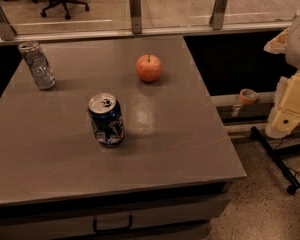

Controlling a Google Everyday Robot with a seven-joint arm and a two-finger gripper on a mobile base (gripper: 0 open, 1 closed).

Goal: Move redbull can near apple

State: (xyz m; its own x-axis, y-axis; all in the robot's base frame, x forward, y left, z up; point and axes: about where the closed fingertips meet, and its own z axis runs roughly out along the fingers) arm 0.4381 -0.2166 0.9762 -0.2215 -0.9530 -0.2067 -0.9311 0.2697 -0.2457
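Observation:
The redbull can (36,65), slim and silver-grey, stands near the far left corner of the grey table (180,144). The red-orange apple (148,68) sits at the far middle of the table, well to the right of the can. My gripper (288,109) is at the right edge of the view, a cream-coloured part off the table's right side and far from both objects. It holds nothing that I can see.
A wider dark blue can (106,119) stands in the middle of the table, nearer the camera than the apple. A roll of orange tape (248,96) lies on a ledge to the right. A black stand leg (275,156) crosses the floor. A glass railing (135,11) runs behind the table.

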